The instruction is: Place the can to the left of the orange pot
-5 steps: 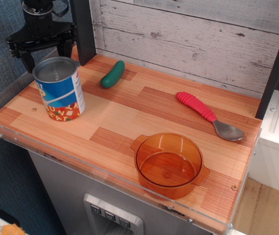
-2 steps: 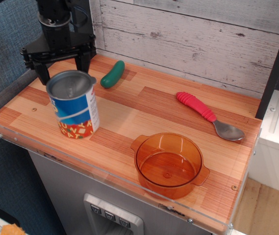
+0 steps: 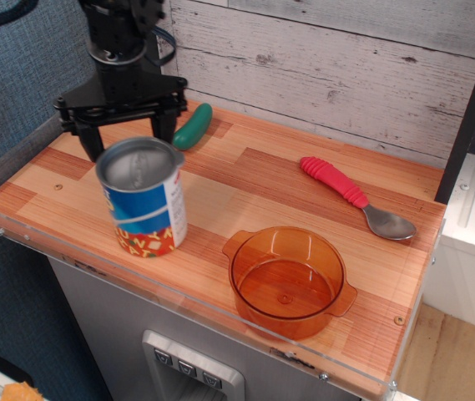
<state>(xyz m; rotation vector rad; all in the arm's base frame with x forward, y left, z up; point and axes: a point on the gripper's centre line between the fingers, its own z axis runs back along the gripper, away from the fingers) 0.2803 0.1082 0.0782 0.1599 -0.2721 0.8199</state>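
The can (image 3: 147, 209), blue label with a red band and a silver lid, is upright at the front left of the wooden counter. My gripper (image 3: 131, 144) comes down from above at the can's top, one finger (image 3: 93, 140) on its left and the other on its right, shut on the can. I cannot tell whether the can's base touches the counter. The orange pot (image 3: 287, 280), translucent with two small handles, sits at the front, to the right of the can with a small gap between them.
A green cucumber-shaped toy (image 3: 192, 126) lies at the back, just right of my gripper. A spoon with a red handle (image 3: 350, 197) lies at the right. A clear acrylic rim (image 3: 95, 267) runs along the counter's front edge. A plank wall stands behind.
My gripper and the can have moved together to the right and toward the front, from the back left corner to a spot closer to the orange pot.
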